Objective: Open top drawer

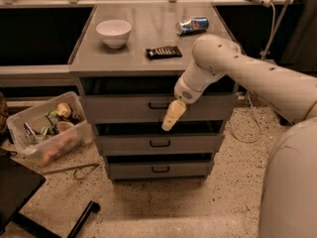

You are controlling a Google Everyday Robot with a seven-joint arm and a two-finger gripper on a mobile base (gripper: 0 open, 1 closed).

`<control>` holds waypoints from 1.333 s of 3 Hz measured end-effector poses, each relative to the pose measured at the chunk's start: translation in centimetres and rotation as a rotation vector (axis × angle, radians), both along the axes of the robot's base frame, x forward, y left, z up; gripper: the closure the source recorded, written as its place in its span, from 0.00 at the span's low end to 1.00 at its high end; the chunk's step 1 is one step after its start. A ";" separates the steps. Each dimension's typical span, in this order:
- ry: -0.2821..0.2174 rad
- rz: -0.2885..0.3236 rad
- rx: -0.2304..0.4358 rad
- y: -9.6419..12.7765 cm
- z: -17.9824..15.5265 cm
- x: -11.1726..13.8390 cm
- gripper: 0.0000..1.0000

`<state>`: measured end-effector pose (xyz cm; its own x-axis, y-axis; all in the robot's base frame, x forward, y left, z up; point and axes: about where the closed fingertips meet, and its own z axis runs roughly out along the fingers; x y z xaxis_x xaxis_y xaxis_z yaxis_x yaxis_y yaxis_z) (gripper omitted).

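Note:
The top drawer point(124, 107) is the widest of three grey drawers under the grey cabinet top. It stands pulled out a little, with a dark gap above its front. Its small black bar handle point(157, 105) sits at centre. My gripper point(168, 124) hangs from the white arm in front of the drawer front, just right of and below the handle, tan fingers pointing down-left. It holds nothing that shows.
On the cabinet top point(143, 33) stand a white bowl point(114, 32), a dark flat packet point(163, 52) and a lying blue can point(192, 25). A clear bin of clutter point(45, 128) sits on the floor at left. A black chair base point(29, 202) is at lower left. Cables hang at right.

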<state>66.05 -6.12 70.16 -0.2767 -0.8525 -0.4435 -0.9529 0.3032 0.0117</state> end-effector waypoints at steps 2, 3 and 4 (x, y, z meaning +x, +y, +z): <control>-0.007 0.000 -0.046 0.5 -2.8 0.5 0.00; -0.007 0.000 -0.046 0.5 -2.4 0.5 0.00; 0.046 -0.002 -0.036 -0.3 -2.4 0.5 0.00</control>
<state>66.54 -6.39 67.76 -0.2978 -0.8672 -0.3990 -0.9510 0.3061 0.0445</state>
